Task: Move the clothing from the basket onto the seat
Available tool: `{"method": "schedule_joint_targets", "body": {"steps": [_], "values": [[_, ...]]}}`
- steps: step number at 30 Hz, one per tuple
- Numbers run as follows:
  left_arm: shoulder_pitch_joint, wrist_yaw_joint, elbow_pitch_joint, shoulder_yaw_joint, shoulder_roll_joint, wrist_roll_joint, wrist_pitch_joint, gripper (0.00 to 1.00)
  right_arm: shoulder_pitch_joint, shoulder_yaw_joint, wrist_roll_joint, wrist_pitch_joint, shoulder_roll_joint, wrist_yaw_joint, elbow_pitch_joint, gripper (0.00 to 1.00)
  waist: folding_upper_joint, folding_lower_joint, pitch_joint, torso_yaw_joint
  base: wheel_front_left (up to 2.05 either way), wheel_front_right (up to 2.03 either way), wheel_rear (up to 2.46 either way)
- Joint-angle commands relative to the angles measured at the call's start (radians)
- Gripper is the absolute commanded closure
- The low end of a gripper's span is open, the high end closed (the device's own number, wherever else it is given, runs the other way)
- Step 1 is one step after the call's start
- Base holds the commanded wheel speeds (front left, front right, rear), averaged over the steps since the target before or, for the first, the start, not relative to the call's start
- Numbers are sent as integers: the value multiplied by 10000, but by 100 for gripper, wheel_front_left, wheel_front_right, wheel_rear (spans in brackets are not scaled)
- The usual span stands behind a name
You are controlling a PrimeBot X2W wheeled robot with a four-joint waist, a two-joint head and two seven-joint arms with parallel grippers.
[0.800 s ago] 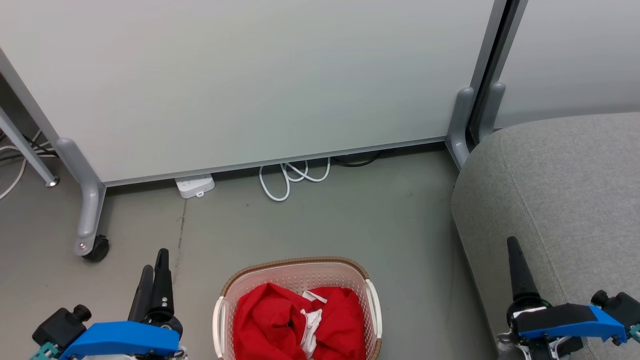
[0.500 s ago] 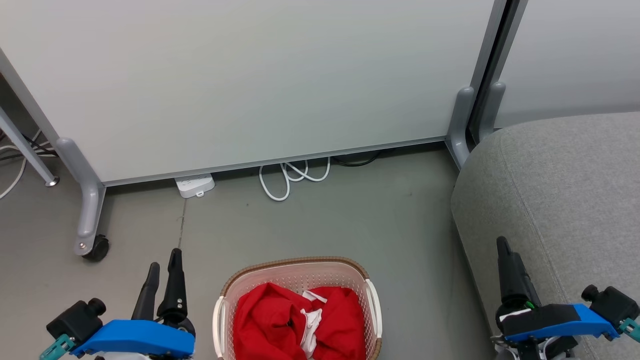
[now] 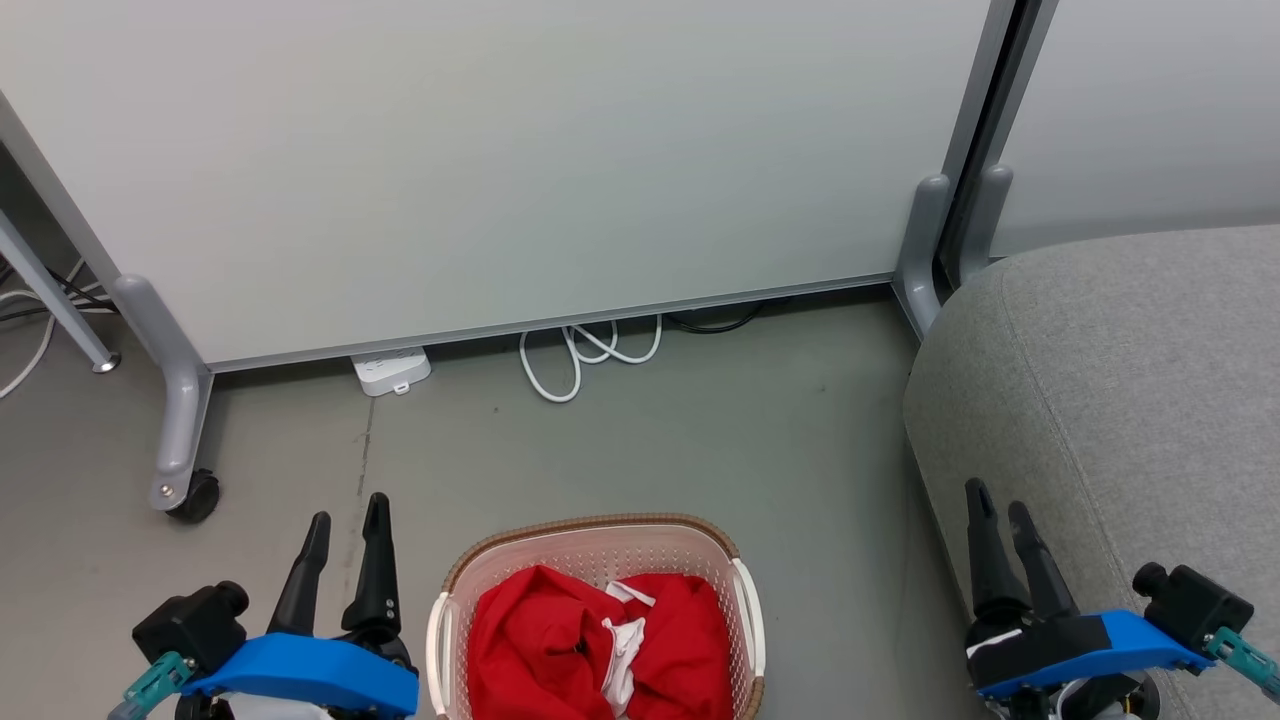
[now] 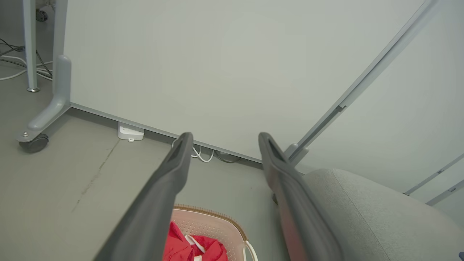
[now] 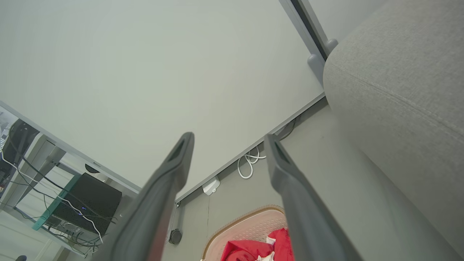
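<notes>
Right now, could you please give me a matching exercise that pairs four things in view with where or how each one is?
Things:
1. clothing
2. seat
3. power strip
4. left gripper

Descriptions:
A. open and empty, left of the basket
B. grey, right of the basket
C. white, on the floor at the foot of the panel
D. red, heaped inside the basket

Pairs: 1-D; 2-B; 3-C; 4-A
</notes>
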Motion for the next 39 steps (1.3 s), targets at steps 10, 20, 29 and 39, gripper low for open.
{"method": "schedule_joint_targets", "body": {"steps": [10,20,29,39], "values": [[-261,130,100,-291,117,1374,-365,0,-296,153,-1391,-354,-65,0,85,0,-1,0,9,30,0,0,0],[-264,202,185,-469,125,2280,-593,0,-282,253,-2314,-580,-71,-1,183,0,-1,0,9,46,0,0,0],[-313,228,264,-586,134,3095,-791,0,-290,313,-3130,-775,-77,-1,281,0,-1,0,23,82,0,0,0],[-317,273,312,-725,133,3970,-1005,0,-305,411,-3940,-998,-81,-2,383,0,-1,0,45,105,0,0,0]]}}
